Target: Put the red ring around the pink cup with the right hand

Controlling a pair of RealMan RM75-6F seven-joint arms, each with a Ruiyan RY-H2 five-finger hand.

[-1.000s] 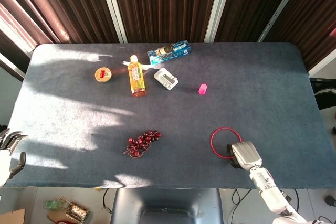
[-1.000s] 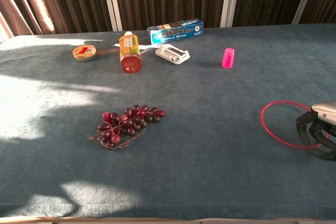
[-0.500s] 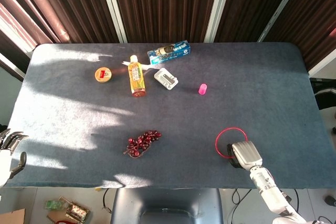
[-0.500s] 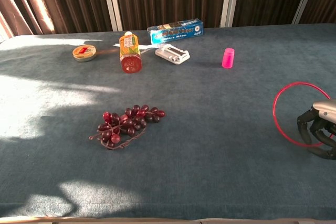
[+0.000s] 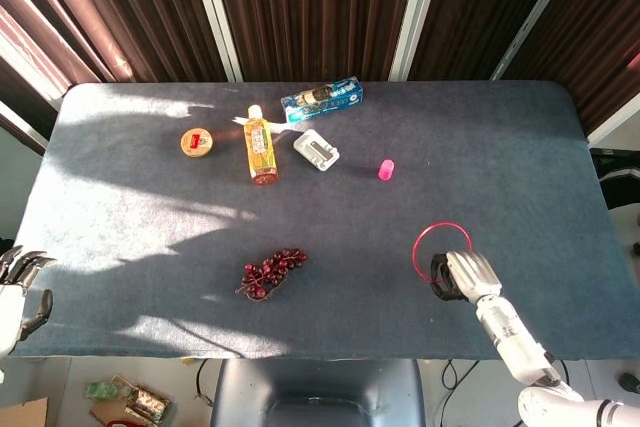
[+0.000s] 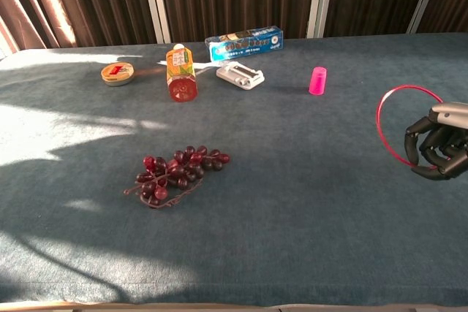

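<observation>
My right hand (image 5: 460,275) (image 6: 437,147) grips the thin red ring (image 5: 428,243) (image 6: 387,118) near the table's front right. The ring is lifted off the cloth and stands tilted, its loop rising up and to the left of the fingers. The small pink cup (image 5: 386,169) (image 6: 318,80) stands upright on the table further back, well apart from the ring. My left hand (image 5: 18,287) hangs off the front left edge of the table in the head view, holding nothing, fingers apart.
A bunch of dark red grapes (image 5: 270,272) (image 6: 175,172) lies mid-front. At the back lie an orange drink bottle (image 5: 260,145), a blue toothpaste box (image 5: 321,99), a white holder (image 5: 316,150) and a round tin (image 5: 197,142). Blue cloth (image 5: 500,167) covers the table.
My right hand has raised the red ring from lying flat on the cloth to standing tilted in the air, and moved it up and slightly towards the cup.
</observation>
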